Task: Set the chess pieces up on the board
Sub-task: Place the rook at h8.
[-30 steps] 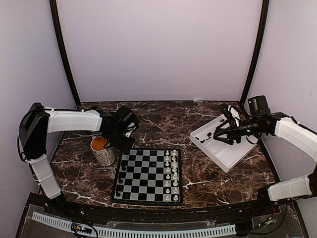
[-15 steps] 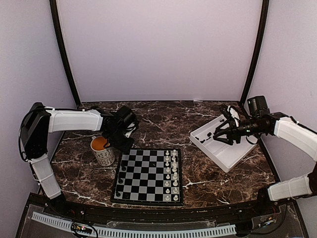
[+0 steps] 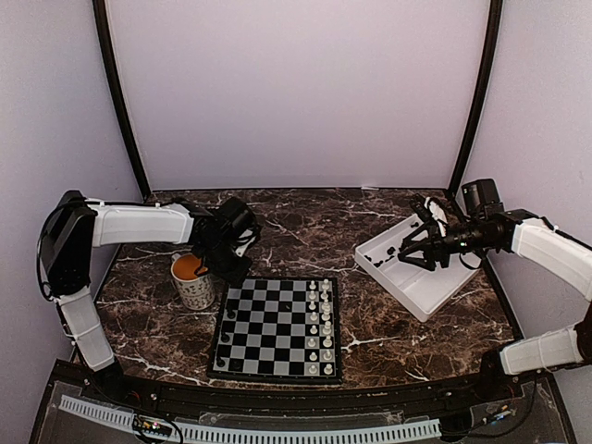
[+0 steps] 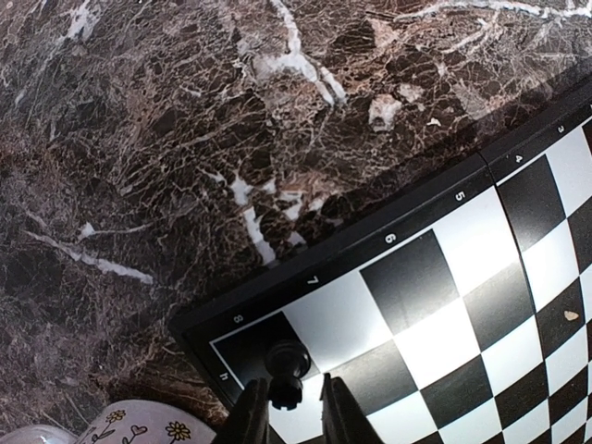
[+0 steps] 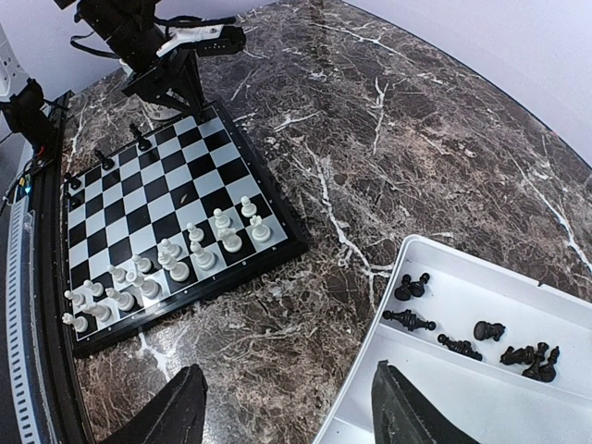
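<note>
One black piece [image 4: 287, 363] stands on the board [image 4: 342, 319] corner at 10 o'clock, inside the left pincer [image 4: 294, 421], whose jaws are slightly apart (not clamped, it seems). Lifting away crooked could tip it. At 2 o'clock the right pincer [image 5: 291, 416] gapes empty by the tray [image 5: 481, 277].

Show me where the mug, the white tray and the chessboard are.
mug [image 3: 196, 292], overhead view, on its patterned side wall.
white tray [image 3: 433, 291], overhead view, on its bare floor.
chessboard [image 3: 264, 328], overhead view, on a bare square near the middle.
</note>
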You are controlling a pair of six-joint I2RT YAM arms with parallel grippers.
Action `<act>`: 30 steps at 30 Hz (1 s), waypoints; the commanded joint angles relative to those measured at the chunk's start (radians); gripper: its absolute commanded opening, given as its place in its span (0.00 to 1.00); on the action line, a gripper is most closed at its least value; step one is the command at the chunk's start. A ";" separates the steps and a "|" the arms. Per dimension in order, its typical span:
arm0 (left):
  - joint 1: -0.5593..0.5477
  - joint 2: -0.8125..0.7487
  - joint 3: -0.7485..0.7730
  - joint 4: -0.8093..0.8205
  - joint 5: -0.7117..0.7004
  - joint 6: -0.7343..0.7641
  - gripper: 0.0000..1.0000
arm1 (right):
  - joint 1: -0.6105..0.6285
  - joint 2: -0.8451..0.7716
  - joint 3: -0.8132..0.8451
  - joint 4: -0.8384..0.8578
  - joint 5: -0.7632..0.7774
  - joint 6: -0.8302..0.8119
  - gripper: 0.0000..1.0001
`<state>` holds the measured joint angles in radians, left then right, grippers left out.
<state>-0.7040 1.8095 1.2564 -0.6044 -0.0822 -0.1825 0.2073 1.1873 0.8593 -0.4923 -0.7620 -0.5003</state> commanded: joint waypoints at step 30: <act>0.002 0.011 0.052 -0.114 -0.067 -0.005 0.11 | -0.006 0.006 -0.002 0.021 0.001 -0.011 0.62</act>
<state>-0.7040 1.8194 1.2865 -0.6674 -0.1249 -0.1837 0.2073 1.1877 0.8593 -0.4923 -0.7616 -0.5037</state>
